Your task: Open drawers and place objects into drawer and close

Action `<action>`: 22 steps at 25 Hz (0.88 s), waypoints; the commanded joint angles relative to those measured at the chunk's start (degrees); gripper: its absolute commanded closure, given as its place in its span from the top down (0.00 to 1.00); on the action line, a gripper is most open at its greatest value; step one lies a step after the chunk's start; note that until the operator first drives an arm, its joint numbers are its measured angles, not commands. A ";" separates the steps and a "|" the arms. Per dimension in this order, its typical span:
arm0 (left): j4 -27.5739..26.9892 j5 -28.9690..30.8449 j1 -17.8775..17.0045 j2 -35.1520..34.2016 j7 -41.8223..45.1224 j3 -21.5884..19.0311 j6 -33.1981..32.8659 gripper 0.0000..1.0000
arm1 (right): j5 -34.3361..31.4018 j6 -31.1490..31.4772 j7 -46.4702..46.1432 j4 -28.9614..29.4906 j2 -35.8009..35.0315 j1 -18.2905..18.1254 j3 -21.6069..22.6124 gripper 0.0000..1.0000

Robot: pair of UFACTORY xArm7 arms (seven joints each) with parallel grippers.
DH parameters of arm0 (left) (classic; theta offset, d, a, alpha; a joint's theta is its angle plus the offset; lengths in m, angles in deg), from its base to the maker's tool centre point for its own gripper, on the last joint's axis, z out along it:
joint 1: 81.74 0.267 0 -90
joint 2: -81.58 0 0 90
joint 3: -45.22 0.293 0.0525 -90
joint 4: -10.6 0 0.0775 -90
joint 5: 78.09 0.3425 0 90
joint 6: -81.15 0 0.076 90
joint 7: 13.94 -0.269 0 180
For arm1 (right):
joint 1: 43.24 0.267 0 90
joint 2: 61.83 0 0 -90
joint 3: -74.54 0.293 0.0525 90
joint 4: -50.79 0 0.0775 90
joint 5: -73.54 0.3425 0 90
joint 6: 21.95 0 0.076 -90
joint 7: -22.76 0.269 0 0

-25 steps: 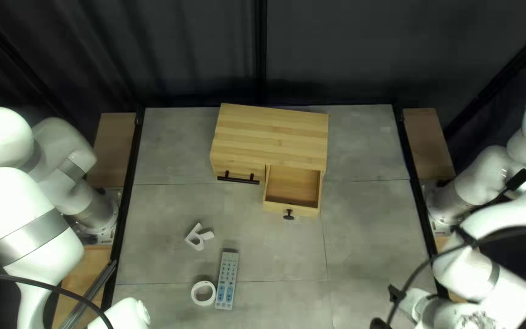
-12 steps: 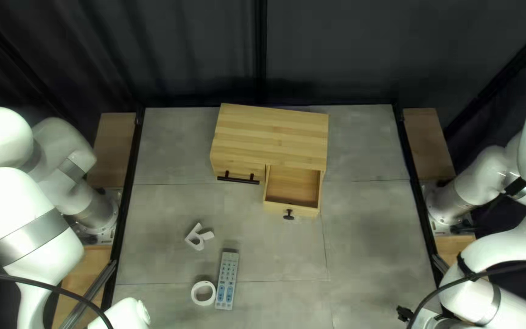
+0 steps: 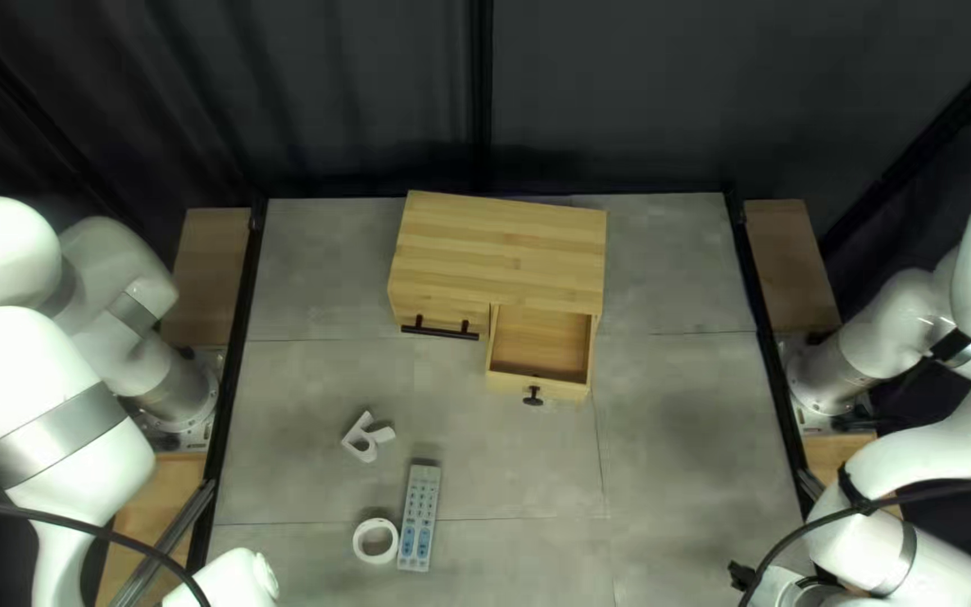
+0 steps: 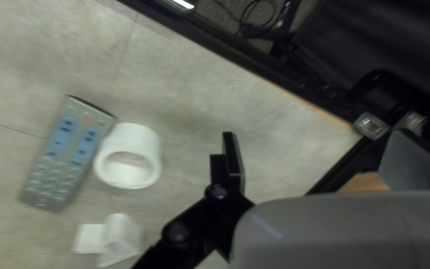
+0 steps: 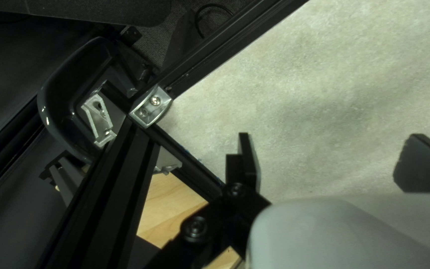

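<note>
Drawer point(image 3: 542, 346) open, inside of closed drawer point(image 3: 441, 311) hidden, left tool point(image 4: 316, 133) released, right tool point(image 5: 330, 134) released, both partly hidden

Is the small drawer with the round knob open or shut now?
Open: the drawer sticks out from the cabinet, its inside visible from above.

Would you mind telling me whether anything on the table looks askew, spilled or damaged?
Nothing looks spilled or damaged. The cabinet sits slightly askew to the table's far edge, and one drawer stands open, which fits the task.
</note>
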 commanded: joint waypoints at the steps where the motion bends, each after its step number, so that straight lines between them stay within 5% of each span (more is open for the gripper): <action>1: 6.72 2.87 1.86 -7.25 -10.31 1.46 0.12 1.00 | 0.00 0.00 0.00 0.00 0.00 0.00 0.00 1.00; 8: 2.70 10.02 2.41 -5.03 -17.93 2.04 1.60 1.00 | 0.00 0.00 0.00 0.00 0.00 0.00 0.00 1.00; 22: 1.19 7.73 3.54 -4.52 -16.69 3.15 3.37 1.00 | 0.00 0.00 0.00 0.00 0.00 0.00 0.00 1.00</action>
